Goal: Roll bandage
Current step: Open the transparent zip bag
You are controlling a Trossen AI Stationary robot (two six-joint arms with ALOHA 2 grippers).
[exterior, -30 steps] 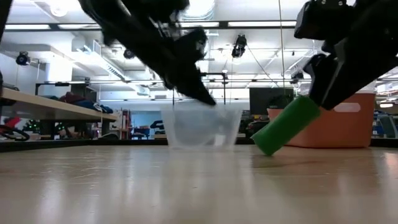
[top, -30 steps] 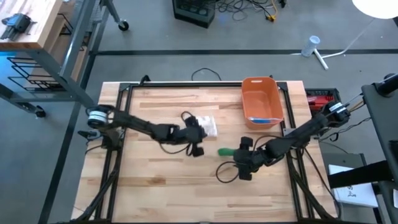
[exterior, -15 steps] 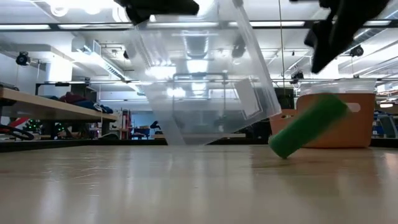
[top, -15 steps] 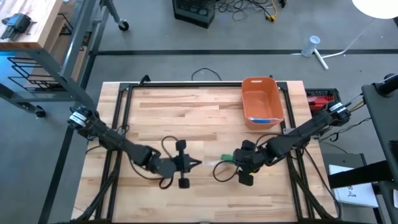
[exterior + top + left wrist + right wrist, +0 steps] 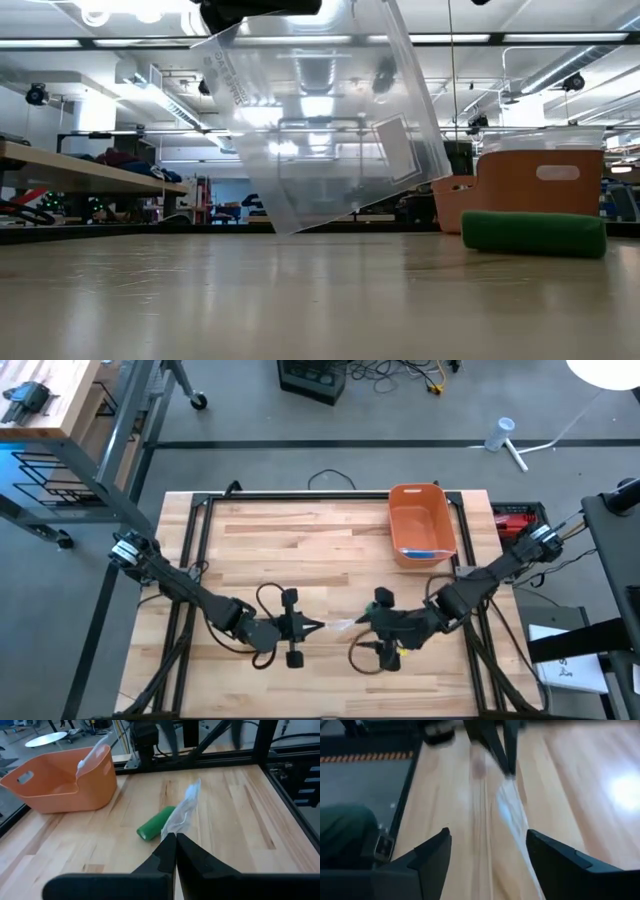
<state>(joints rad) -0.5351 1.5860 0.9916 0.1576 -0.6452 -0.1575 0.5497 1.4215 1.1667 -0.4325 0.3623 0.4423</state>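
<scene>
Both dark arms reach toward the lower middle of the frame over the wooden bench [image 5: 250, 535]. The left tool [image 5: 312, 627] points right, pinched shut on a clear plastic bag [image 5: 340, 625] stretched between the two arms. The right tool [image 5: 372, 628] faces it, just beside the bag's other end. An orange bin [image 5: 420, 522] sits upper right on the bench.

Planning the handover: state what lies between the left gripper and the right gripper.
High view: only the clear plastic bag, pinched by the left gripper, spans toward the right gripper.
</scene>
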